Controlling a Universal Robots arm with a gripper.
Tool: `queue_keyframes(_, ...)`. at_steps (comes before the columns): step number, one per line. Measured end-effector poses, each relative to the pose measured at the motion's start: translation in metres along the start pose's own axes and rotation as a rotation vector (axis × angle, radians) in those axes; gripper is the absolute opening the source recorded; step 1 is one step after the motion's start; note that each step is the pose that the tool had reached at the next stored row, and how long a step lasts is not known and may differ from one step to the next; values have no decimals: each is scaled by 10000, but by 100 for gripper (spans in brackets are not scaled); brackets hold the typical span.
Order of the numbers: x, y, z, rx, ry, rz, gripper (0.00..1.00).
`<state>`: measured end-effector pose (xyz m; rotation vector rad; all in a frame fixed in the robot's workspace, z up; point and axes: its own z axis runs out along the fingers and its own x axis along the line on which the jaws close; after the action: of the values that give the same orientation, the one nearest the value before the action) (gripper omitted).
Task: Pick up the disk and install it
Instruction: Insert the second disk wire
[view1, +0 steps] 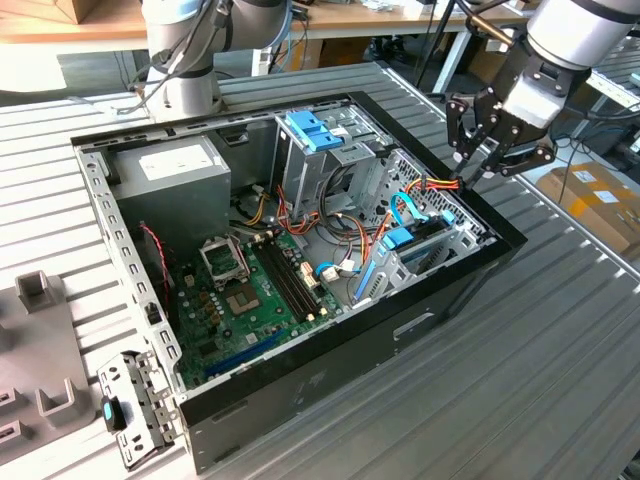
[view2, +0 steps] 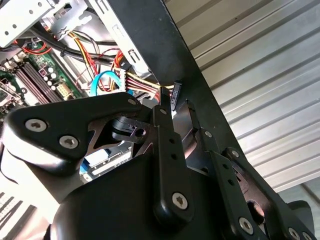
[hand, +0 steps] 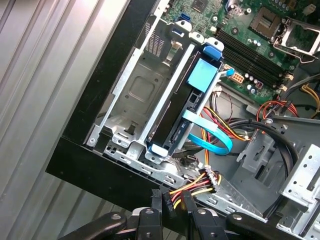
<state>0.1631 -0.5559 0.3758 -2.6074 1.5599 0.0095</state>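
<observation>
Gripper (hand: 171, 204) part open around black power plug (hand: 168, 200) above computer case (view1: 330, 350), disk (hand: 182, 112) seated upright in its bay.

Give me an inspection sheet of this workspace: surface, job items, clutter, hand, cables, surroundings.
Surface: ribbed grey metal table, carrying an open black computer case.
Job's things: dark hard disk in a light-blue plastic carrier, on edge in the grey metal drive cage inside the case.
Clutter: loose grey metal bracket with a blue tab and grey plastic fixtures, at the exterior view's left.
Grippers: hand over the case's edge, part open around a black power connector.
Cables: red, yellow and black wire bundle running to that connector; flat light-blue data cable beside the disk.
Surroundings: cardboard boxes; wooden bench.
</observation>
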Motion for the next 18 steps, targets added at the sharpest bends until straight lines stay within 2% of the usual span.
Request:
queue_keyframes(4,0,0,3,144,71,-136,30)
queue_keyframes(6,0,0,5,264,132,-218,30)
queue_keyframes(7,0,1,8,357,179,-272,30)
queue_keyframes(8,0,1,8,399,200,-305,30)
queue_keyframes(18,-3,5,9,410,206,-367,30)
